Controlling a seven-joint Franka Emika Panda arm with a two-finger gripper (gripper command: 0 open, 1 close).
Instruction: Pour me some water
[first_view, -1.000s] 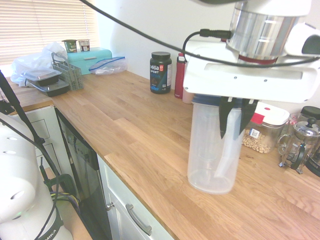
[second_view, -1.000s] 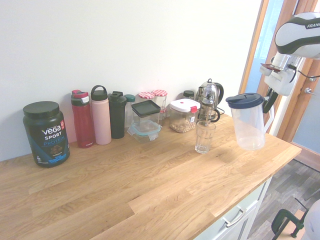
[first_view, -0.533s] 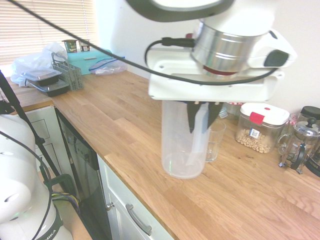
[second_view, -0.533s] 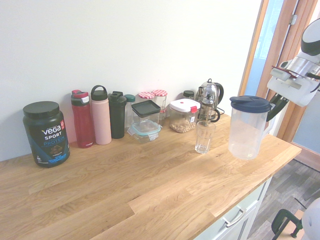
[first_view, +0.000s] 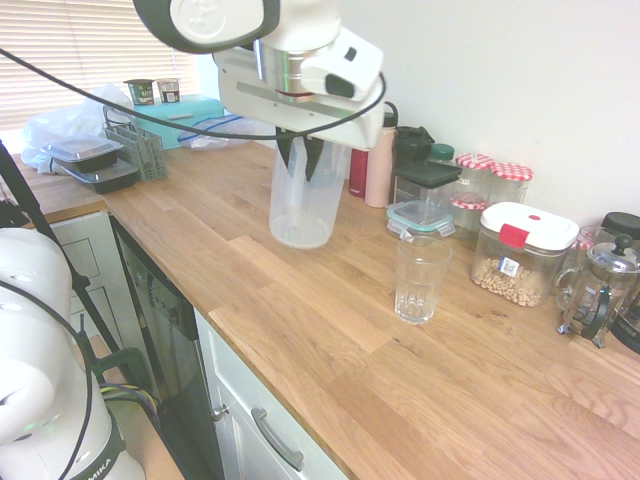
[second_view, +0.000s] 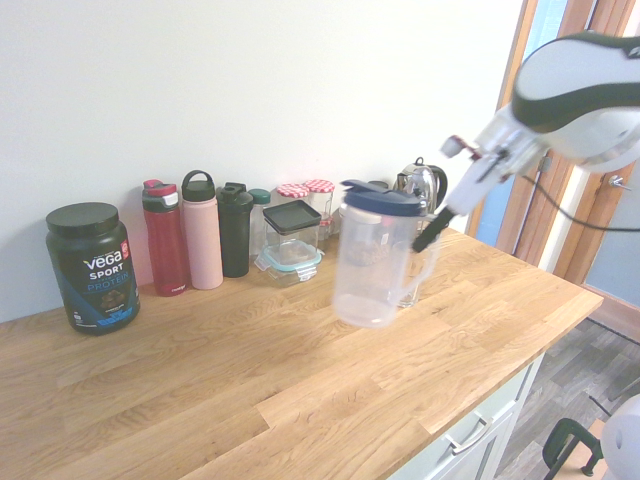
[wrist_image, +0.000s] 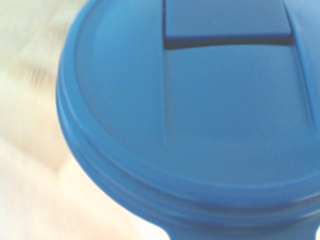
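The pitcher (first_view: 303, 195), clear plastic with a blue lid (wrist_image: 190, 115), hangs clear of the wooden counter (first_view: 300, 330), tipped a little, and looks empty or nearly so. The gripper (second_view: 432, 236) is pinched tight on its handle. The drinking glass (first_view: 421, 277) stands upright on the counter at about four o'clock from the pitcher in the first exterior view, near but apart.

To my eye the step in hand is carrying the pitcher past the glass to set it down on the counter. Doing it well means bringing the base level over a clear spot before lowering further, then letting go only once it stands flat, since a tipped pitcher could topple. The grip is only on the handle, so a sudden swing could twist the pitcher.

Working left to right in the first exterior view: a teal bread box (first_view: 180, 120) and dish rack (first_view: 135, 150) far left, then the pitcher, the glass, and a white-lidded jar (first_view: 522, 252); the glass is plain here. In the second exterior view the Vega tub (second_view: 90, 265) and the bottles (second_view: 200, 230) show, but the blurred pitcher covers the glass. Only the wrist view shows the lid's top and its flap.
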